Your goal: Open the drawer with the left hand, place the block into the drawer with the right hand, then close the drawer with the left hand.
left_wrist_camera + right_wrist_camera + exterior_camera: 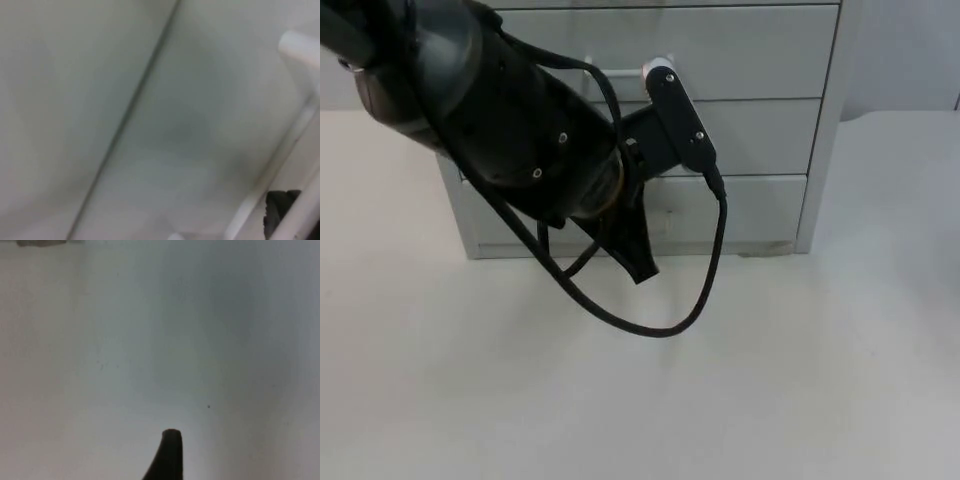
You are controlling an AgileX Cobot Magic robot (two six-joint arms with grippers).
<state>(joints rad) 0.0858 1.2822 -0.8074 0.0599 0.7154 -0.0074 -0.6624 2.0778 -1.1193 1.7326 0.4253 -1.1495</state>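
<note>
grey metal drawer cabinet [760, 130] faces the left gripper [635, 245], finger state unclear, reaching to open; next, hooking the white handle [295, 47]. right gripper [167, 455] waits.

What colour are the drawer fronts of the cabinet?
The drawer fronts are plain light grey, with no pattern; the top view shows them best.

Nothing readable anywhere here, no labels, brand names or numbers on any surface as far as I can see.
</note>
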